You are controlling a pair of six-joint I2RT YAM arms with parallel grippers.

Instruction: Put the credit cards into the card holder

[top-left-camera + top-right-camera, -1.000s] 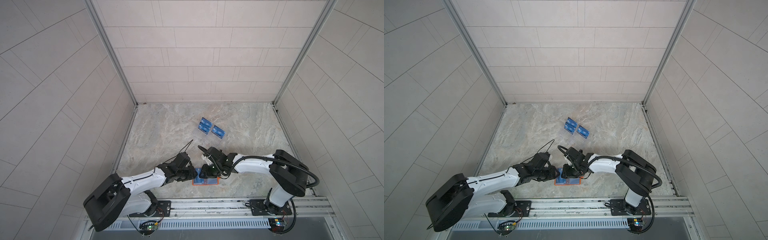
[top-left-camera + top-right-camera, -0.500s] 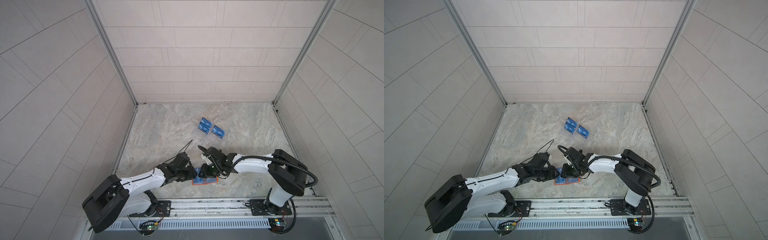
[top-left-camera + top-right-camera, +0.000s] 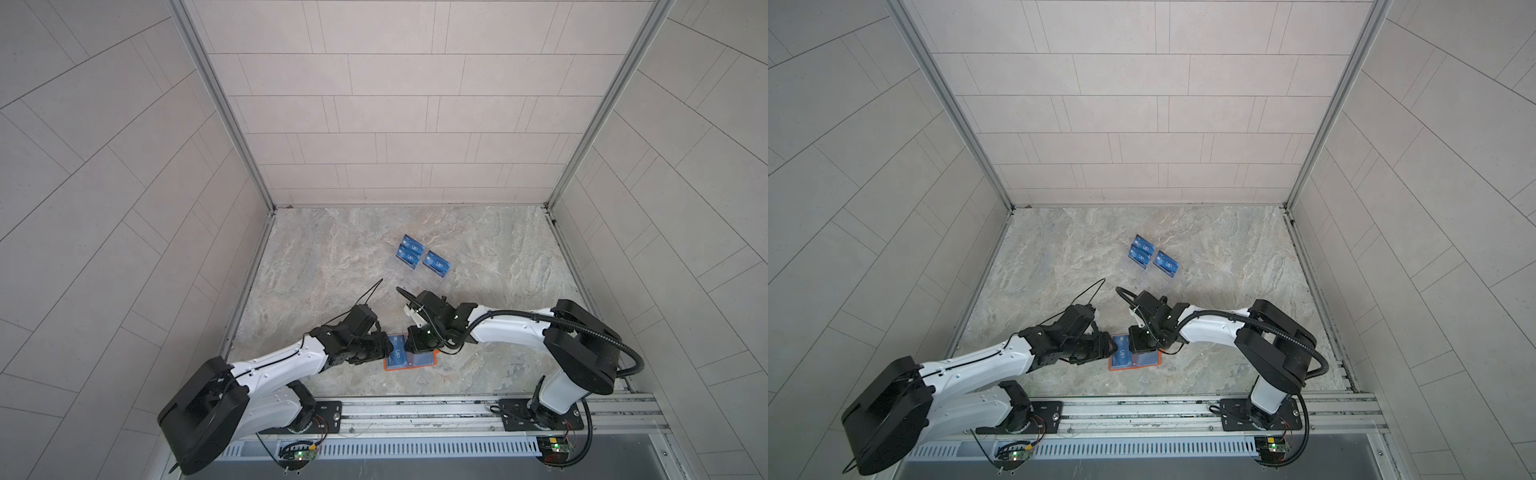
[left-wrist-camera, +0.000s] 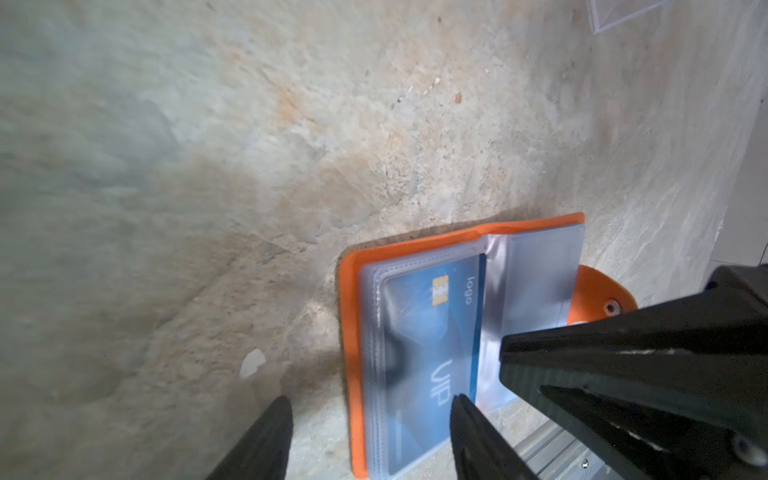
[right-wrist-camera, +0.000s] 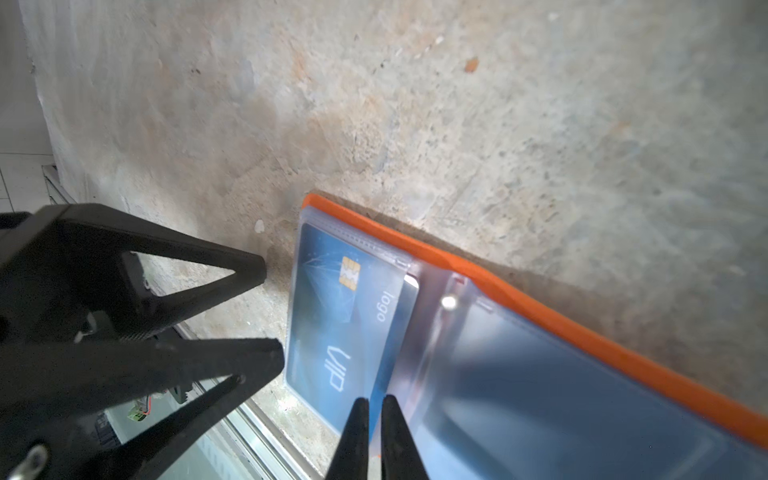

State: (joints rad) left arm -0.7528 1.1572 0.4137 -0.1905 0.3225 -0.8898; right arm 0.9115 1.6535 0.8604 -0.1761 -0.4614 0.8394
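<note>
Card [image 5: 340, 316] is lying in holder [image 5: 602, 345] along its spine, left gripper [image 4: 370, 398] gaping outside, right gripper [image 5: 375, 399] sitting nearly shut at its inner edge.

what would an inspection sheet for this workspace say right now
surface: marbled grey stone-look tabletop, no spill seen
job's things: bright orange book-style card holder open near the front, one blue VIP card in its clear sleeve; three more blue VIP cards on a clear acrylic stand farther back
clutter: small white fleck beside the holder
grippers: left gripper open at the holder's outer edge; right gripper nearly closed at the sleeved card's inner edge, grip unclear
cables: black hose along right arm, thin black loop at left wrist, both off the cards
surroundings: pale tiled walls, metal rail in front
</note>
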